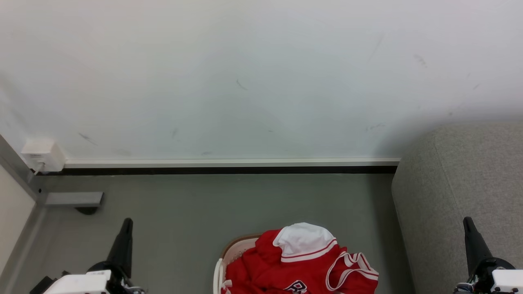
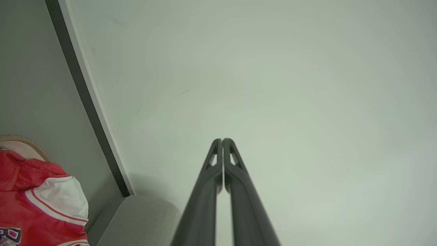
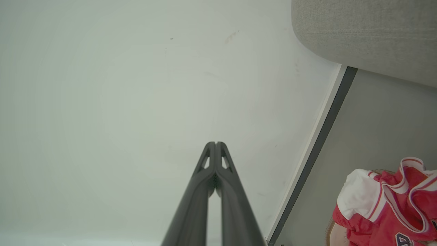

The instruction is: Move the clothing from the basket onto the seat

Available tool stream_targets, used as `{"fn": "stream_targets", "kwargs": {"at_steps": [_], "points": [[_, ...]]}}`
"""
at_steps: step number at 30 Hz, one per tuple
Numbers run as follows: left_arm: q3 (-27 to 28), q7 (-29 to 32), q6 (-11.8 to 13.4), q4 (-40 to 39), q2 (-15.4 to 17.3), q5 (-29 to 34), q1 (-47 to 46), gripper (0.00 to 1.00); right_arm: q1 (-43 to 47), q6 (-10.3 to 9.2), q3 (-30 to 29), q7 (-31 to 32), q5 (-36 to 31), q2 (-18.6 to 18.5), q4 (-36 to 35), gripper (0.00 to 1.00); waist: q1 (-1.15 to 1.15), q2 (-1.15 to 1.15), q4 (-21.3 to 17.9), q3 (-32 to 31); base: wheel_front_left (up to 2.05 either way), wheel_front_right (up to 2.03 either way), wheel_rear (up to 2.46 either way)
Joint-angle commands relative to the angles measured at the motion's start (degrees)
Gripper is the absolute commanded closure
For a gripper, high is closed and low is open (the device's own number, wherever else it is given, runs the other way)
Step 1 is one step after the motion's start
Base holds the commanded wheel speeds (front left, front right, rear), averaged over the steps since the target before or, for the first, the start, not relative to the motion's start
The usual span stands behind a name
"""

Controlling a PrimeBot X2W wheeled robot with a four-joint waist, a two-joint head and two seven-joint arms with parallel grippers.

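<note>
Red and white clothing is heaped in the basket on the grey floor at the bottom centre of the head view; only the basket's brown rim and a bit of white wall show. The grey seat rises at the right. My left gripper points up at the lower left, shut and empty, well left of the basket. My right gripper stands in front of the seat, also shut and empty. Each wrist view shows its fingertips pressed together, left gripper and right gripper, with the clothing off to the side.
A white wall with a dark baseboard runs behind the basket. A white socket box and a grey bracket sit at the left by a pale panel edge. Bare grey floor lies between my left gripper and the basket.
</note>
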Motion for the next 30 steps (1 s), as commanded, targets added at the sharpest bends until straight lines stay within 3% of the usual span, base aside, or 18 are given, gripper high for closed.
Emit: {"fn": "stream_targets", "kwargs": {"at_steps": [1,30], "points": [[0.0,0.2,0.1,-0.2,0.1,-0.7,-0.5,1.00,-0.7,-0.13,-0.2,0.1,0.1,-0.4,-0.3,1.00,0.00,0.00,0.0,0.0,0.00,0.00,0.00],[0.0,0.2,0.1,-0.2,0.2,-0.7,-0.5,1.00,-0.7,-0.13,-0.2,0.1,0.1,-0.4,-0.3,1.00,0.00,0.00,0.0,0.0,0.00,0.00,0.00]]}}
